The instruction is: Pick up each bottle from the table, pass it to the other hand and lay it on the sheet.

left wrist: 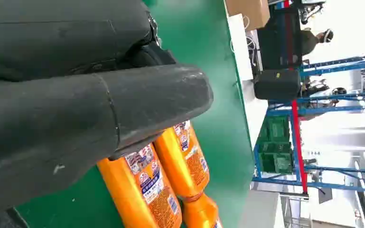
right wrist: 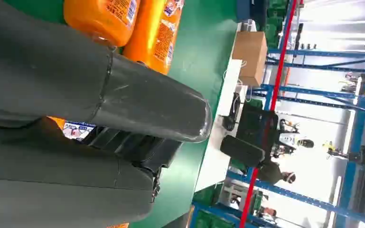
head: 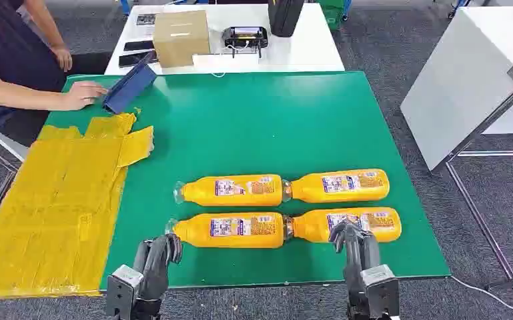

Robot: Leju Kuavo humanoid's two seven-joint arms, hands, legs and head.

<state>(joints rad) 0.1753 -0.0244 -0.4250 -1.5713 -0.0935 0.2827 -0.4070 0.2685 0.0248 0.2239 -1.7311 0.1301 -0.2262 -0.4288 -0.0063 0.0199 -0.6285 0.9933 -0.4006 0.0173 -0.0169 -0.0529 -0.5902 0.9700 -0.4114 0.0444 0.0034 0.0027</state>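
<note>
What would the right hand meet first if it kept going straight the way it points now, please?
That can't be told for sure: the right hand points forward over the green table, its fingers overlapping the near right bottle's near side in the picture. Whether they touch it or are above it is unclear.

Four orange bottles [head: 285, 208] with blue-and-white patterned labels lie on the green bench [head: 267, 120]; the sheet [head: 53, 200] at nine o'clock is yellow; a blue folder [head: 129, 89] and brown box [head: 181, 37] sit toward eleven o'clock; both hands are dark grey.
</note>
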